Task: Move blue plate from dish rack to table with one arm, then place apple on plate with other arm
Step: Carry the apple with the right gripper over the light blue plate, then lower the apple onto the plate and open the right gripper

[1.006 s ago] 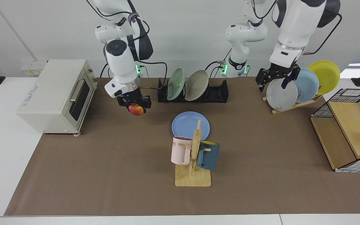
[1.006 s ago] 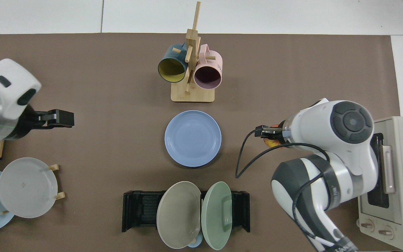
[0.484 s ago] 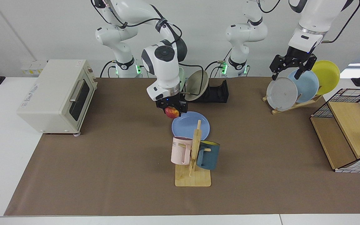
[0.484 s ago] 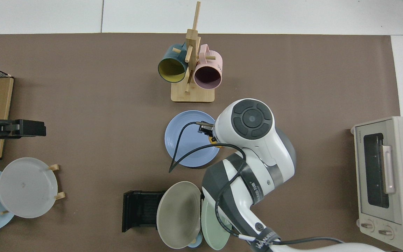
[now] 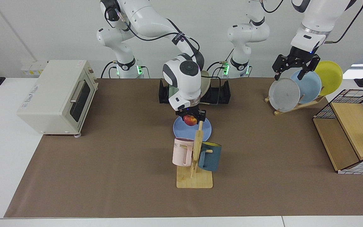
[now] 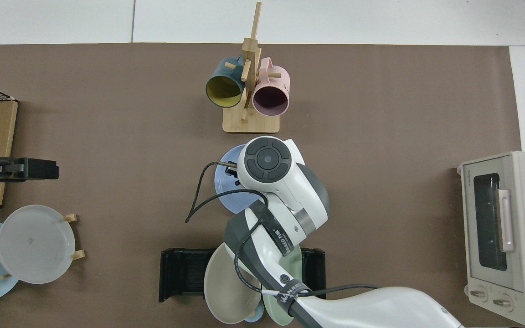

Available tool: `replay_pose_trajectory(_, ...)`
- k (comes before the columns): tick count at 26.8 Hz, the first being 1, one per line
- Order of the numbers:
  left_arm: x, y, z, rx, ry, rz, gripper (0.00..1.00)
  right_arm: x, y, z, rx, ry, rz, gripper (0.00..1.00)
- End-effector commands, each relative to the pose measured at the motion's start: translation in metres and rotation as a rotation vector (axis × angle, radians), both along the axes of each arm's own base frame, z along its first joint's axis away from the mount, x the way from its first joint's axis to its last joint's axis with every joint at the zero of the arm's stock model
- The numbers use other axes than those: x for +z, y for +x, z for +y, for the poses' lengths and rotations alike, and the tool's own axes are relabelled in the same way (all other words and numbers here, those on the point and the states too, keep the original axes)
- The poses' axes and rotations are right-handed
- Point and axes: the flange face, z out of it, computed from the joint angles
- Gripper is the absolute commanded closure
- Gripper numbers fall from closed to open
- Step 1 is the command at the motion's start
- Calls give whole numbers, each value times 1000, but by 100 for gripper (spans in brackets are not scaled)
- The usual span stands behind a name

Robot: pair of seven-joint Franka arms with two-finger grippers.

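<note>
A wooden mug tree (image 5: 195, 157) with 2 mugs fronts the blue plate (image 5: 206, 130), lying flat on the bench (image 5: 106, 157); above it the right gripper (image 5: 191, 117) has its jaws clamped on the apple (image 5: 189, 119), while the left gripper (image 5: 295, 64) waits, jaws spread, over the wooden plate stand (image 5: 295, 105)

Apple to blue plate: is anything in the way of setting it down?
Nothing visible. The right claw holds the apple directly over the blue plate, whose visible surface is bare. The mug tree stands just camera-side of it. The left claw waits by the wooden plate stand.

Plain white wall (image 5: 43, 28) behind.
</note>
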Motion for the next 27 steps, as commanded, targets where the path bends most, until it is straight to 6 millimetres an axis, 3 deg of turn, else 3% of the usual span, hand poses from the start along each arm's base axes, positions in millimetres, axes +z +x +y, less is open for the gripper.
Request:
replay_pose_trajectory(1,2,-8,0,-17,-2,8,0,-16,3,11,-41,6,-10,100)
replay_pose_trajectory(6,2,-8,1,-15,-2,3,0,-32,1,9,-43,3,2,100)
replay_pose_trajectory(7,2,-8,2,-12,-2,3,0,-36,0,8,-44,5,-1,93)
replay_pose_trajectory(8,2,-8,3,-11,-2,5,0,-44,-2,5,-42,2,2,65)
replay_pose_trajectory(10,3,-7,4,-9,-3,0,0,-48,-3,-1,-44,3,-1,0)
replay_pose_trajectory(15,3,-7,4,-8,-4,-6,0,-36,-2,-4,-23,-20,1,0)
replay_pose_trajectory(27,1,-7,3,-9,-7,0,0,66,30,-36,102,-53,24,0)
